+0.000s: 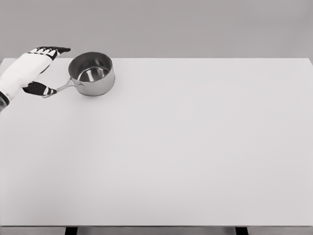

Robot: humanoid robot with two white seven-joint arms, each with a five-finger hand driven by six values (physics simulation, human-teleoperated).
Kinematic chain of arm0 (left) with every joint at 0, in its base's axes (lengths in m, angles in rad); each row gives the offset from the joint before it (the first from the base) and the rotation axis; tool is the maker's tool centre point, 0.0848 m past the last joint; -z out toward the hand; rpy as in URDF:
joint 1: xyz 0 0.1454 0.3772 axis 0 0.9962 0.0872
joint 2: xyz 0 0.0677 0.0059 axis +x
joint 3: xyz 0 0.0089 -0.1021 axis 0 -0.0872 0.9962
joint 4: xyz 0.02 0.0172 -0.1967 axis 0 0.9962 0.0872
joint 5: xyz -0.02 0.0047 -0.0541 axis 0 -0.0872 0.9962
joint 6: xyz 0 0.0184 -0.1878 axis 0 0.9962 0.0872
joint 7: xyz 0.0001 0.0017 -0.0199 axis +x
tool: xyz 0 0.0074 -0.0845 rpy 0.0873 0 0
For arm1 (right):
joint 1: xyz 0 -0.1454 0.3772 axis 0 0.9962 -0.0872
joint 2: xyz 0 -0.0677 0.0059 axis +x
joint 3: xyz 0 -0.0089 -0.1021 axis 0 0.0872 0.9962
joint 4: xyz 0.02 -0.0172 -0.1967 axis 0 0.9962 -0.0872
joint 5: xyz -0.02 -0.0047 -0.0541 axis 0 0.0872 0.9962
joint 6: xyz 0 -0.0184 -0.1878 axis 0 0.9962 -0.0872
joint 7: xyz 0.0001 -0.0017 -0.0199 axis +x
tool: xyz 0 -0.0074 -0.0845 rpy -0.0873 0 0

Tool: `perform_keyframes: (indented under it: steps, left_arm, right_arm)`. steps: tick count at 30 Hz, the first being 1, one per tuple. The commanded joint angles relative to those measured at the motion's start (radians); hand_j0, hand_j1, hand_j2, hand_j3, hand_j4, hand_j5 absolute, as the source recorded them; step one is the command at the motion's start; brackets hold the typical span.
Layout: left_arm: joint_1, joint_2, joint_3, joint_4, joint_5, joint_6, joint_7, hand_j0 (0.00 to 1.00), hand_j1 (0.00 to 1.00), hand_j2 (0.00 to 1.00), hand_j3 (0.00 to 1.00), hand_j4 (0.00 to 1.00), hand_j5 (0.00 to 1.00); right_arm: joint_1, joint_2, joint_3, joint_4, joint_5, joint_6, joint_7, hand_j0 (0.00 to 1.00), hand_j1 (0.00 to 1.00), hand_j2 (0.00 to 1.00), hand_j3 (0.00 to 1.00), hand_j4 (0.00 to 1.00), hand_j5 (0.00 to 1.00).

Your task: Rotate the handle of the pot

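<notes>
Plain grey backdrop behind a broad white rectangular tabletop (186,147), seen from above and slightly in front; two dark table legs (71,230) just visible under the near edge

Small round polished-steel saucepan (91,73) standing upright in the far left part of the surface, near the back edge, open mouth up, inside bare and shiny

Thin straight metal handle (62,88) sticking out from the pan's lower left side, pointing toward the left edge and a little toward the viewer

White left hand with black fingertips (30,68) reaching in from the left edge on a white forearm, placed just left of the pan

Fingers (51,50) stretched out and spread, pointing right past the far side of the rim, apart from the pan's wall

Thumb (39,89) lying low, its dark tip at the outer end of the handle, seemingly touching it; nothing clasped, hand wide apart rather than closed around the handle

Right arm nowhere in view
</notes>
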Motion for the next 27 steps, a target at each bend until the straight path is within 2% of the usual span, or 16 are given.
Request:
perform_keyframes:
  steps: [1, 4, 9, 14, 17, 27]
  left_arm:
    - [0.0, -0.003, 0.006, -0.007, 0.033, 0.0, 0.031, 1.0, 1.0, 1.0, 1.0, 1.0, 1.0]
    - [0.0, -0.011, 0.002, 0.005, 0.028, 0.002, 0.032, 1.0, 1.0, 1.0, 1.0, 1.0, 1.0]
    - [0.009, -0.072, -0.009, 0.034, 0.01, 0.002, 0.034, 1.0, 1.0, 1.0, 1.0, 1.0, 1.0]
    - [0.009, -0.104, -0.011, 0.111, 0.002, -0.004, 0.034, 1.0, 1.0, 1.0, 1.0, 1.0, 1.0]
    - [0.008, -0.11, -0.007, 0.172, 0.0, -0.061, 0.034, 1.0, 1.0, 1.0, 1.0, 1.0, 1.0]
    - [-0.002, -0.113, 0.002, 0.209, -0.001, -0.069, 0.037, 1.0, 1.0, 1.0, 1.0, 1.0, 1.0]
  right_arm:
    - [0.0, 0.0, 0.0, 0.0, 0.0, 0.0, 0.0, 1.0, 1.0, 1.0, 1.0, 1.0, 1.0]
    - [0.0, 0.0, 0.0, 0.0, 0.0, 0.0, 0.0, 1.0, 1.0, 1.0, 1.0, 1.0, 1.0]
    - [0.0, 0.0, 0.0, 0.0, 0.0, 0.0, 0.0, 1.0, 1.0, 1.0, 1.0, 1.0, 1.0]
    - [0.0, 0.0, 0.0, 0.0, 0.0, 0.0, 0.0, 1.0, 1.0, 1.0, 1.0, 1.0, 1.0]
    - [0.0, 0.0, 0.0, 0.0, 0.0, 0.0, 0.0, 1.0, 1.0, 1.0, 1.0, 1.0, 1.0]
    - [0.0, 0.0, 0.0, 0.0, 0.0, 0.0, 0.0, 1.0, 1.0, 1.0, 1.0, 1.0, 1.0]
